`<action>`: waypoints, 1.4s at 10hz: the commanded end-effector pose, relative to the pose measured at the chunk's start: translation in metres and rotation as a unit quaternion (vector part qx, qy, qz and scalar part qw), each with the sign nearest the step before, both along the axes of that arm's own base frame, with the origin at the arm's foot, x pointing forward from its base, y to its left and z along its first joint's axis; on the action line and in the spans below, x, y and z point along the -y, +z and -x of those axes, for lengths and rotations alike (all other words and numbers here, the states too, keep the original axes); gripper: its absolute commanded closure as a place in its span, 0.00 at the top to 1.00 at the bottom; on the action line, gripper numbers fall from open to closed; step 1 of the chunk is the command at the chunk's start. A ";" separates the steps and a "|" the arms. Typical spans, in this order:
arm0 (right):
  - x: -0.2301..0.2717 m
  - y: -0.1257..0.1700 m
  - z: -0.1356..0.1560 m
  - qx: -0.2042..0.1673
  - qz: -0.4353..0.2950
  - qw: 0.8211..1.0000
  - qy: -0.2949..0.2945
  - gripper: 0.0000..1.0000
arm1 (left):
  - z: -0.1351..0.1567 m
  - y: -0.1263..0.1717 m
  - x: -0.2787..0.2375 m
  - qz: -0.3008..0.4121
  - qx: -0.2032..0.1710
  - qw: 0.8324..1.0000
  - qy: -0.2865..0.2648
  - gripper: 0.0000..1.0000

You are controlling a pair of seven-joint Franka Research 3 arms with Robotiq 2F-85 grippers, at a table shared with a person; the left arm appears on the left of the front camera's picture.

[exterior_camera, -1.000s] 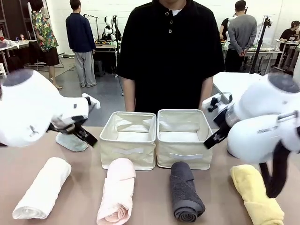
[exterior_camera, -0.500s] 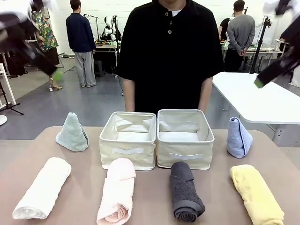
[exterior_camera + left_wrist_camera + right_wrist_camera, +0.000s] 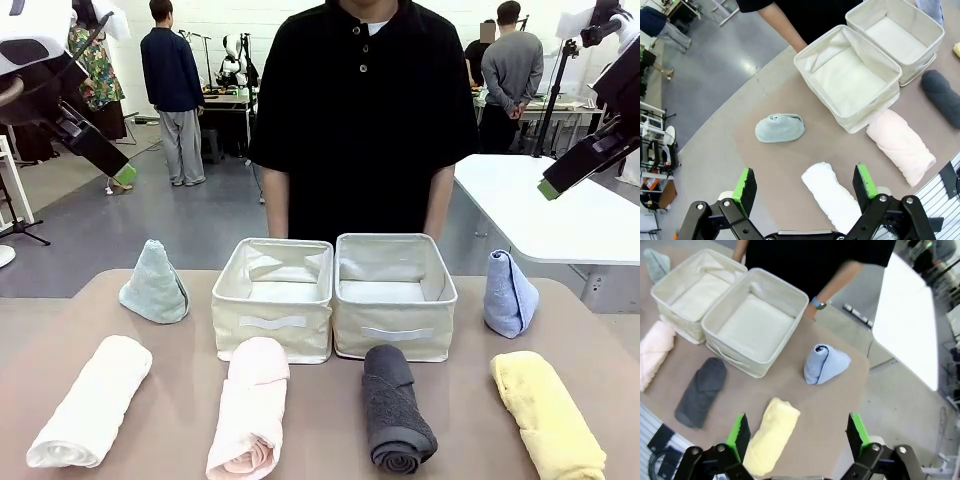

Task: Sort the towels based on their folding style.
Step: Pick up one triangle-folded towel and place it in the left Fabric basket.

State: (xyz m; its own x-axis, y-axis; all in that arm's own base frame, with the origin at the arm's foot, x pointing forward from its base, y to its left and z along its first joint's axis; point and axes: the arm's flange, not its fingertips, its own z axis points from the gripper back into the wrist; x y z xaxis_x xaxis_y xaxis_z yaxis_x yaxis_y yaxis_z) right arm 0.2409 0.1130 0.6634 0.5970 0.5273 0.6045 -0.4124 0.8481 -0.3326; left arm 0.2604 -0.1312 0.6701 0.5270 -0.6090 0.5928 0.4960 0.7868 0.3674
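Counting four rolled towels [image 3: 90, 400], two cones [image 3: 155, 285], two bins [image 3: 272, 335].

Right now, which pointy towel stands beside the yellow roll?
The light-blue towel, folded into a cone just behind the yellow roll. The other cone, the sage-green towel, stands at the opposite end, by the white roll.

Robotics lab: cluttered workbenches [image 3: 228, 97], black stand [image 3: 553, 105], people [image 3: 170, 80] standing around.
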 end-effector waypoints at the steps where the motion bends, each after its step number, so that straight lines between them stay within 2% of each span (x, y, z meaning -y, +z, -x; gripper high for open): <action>1: 0.048 0.012 -0.017 -0.106 -0.109 0.985 0.081 1.00 | -0.015 0.023 -0.046 0.165 -0.156 0.967 -0.113 1.00; 2: 0.101 0.017 -0.030 -0.154 -0.217 0.948 0.176 1.00 | -0.033 0.034 -0.091 0.278 -0.230 0.917 -0.171 1.00; 3: 0.151 0.014 -0.042 -0.166 -0.292 0.916 0.220 1.00 | -0.044 0.037 -0.126 0.325 -0.298 0.865 -0.237 1.00; 4: 0.201 0.008 -0.052 -0.168 -0.348 0.889 0.247 1.00 | -0.053 0.038 -0.166 0.329 -0.310 0.856 -0.249 1.00; 5: 0.237 0.001 -0.059 -0.149 -0.382 0.877 0.251 1.00 | -0.060 0.042 -0.200 0.330 -0.296 0.862 -0.246 1.00; 6: 0.266 -0.007 -0.062 -0.135 -0.405 0.869 0.248 1.00 | -0.061 0.042 -0.232 0.321 -0.253 0.883 -0.228 1.00; 8: 0.306 -0.021 -0.058 -0.119 -0.437 0.848 0.275 1.00 | -0.057 0.036 -0.290 0.312 -0.233 0.889 -0.242 1.00; 9: 0.319 -0.025 -0.051 -0.111 -0.444 0.844 0.280 1.00 | -0.052 0.027 -0.313 0.305 -0.210 0.886 -0.279 1.00; 10: 0.324 -0.027 -0.046 -0.111 -0.425 0.855 0.275 1.00 | -0.047 0.018 -0.324 0.294 -0.195 0.886 -0.301 1.00; 11: 0.322 -0.026 -0.041 -0.104 -0.387 0.879 0.259 1.00 | -0.044 0.012 -0.327 0.272 -0.177 0.893 -0.311 1.00; 12: 0.316 -0.022 -0.037 -0.097 -0.354 0.894 0.256 1.00 | -0.039 0.009 -0.328 0.257 -0.138 0.902 -0.318 1.00; 13: 0.307 -0.018 -0.032 -0.090 -0.322 0.903 0.270 1.00 | -0.035 0.007 -0.328 0.252 -0.114 0.905 -0.324 1.00; 14: 0.301 -0.014 -0.030 -0.087 -0.304 0.906 0.280 1.00 | -0.035 0.005 -0.326 0.244 -0.111 0.908 -0.322 1.00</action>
State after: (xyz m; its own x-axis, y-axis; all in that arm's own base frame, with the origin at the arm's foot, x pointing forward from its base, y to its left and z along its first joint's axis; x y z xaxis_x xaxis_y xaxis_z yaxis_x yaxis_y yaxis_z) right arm 0.2809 -0.1992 0.6480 0.4915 0.3350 0.8039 -0.8202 0.4885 0.2978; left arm 0.2972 0.2067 0.6814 0.3167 -0.5398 0.7799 0.9310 0.3344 -0.1466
